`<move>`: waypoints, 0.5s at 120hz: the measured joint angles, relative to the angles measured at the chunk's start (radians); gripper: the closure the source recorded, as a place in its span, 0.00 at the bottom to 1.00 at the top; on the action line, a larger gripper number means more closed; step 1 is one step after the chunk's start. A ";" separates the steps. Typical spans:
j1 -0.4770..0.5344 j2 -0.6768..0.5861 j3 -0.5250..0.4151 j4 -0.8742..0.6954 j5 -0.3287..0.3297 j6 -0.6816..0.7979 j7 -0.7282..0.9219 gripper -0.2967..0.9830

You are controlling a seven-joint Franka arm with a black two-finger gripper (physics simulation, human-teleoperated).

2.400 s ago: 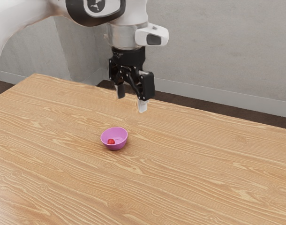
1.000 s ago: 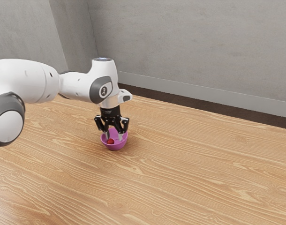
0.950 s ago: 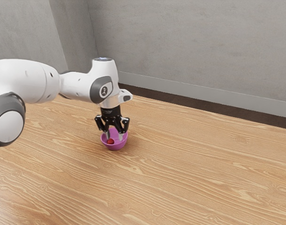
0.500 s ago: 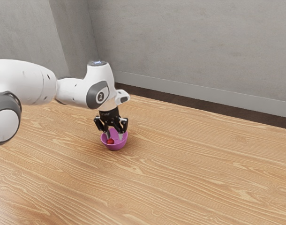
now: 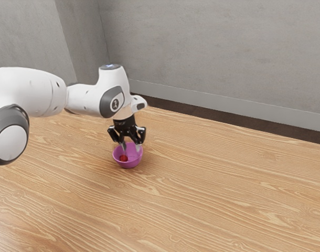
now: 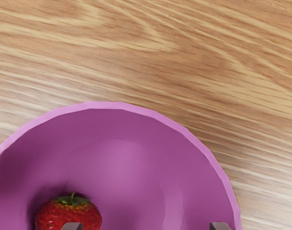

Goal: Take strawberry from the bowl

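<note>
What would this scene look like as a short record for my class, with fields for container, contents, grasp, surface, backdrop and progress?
Container: purple bowl, upright
Contents: one red strawberry, off-centre
Grasp: tool open, down at the bowl
Surface: wood-grain table
Backdrop: grey wall
Progress: strawberry not yet taken out

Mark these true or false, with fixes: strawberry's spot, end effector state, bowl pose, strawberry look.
1. The strawberry is inside the bowl. True.
2. The strawberry sits at the bowl's centre. False: it lies off to one side.
3. The end effector is open. True.
4. The bowl lies on its side. False: it stands upright on the table.
5. The strawberry has a green top. True.
</note>
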 joint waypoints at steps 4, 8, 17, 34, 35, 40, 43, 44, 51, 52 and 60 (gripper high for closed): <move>0.007 0.011 0.001 0.005 -0.003 -0.007 0.002 0.53; 0.015 0.019 0.002 0.007 -0.006 -0.013 0.004 0.53; 0.033 0.044 0.002 0.028 -0.009 -0.026 0.009 0.53; 0.036 0.058 0.001 0.038 -0.014 -0.041 0.018 0.52; 0.036 0.059 0.001 0.038 -0.014 -0.042 0.019 0.52; 0.036 0.060 0.001 0.038 -0.016 -0.044 0.021 0.52; 0.035 0.060 0.001 0.038 -0.017 -0.045 0.022 0.52; 0.035 0.060 0.001 0.039 -0.017 -0.045 0.023 0.52; 0.033 0.060 -0.001 0.038 -0.019 -0.046 0.025 0.52; 0.033 0.060 -0.002 0.038 -0.020 -0.046 0.026 0.52; 0.030 0.060 -0.005 0.038 -0.024 -0.046 0.028 0.52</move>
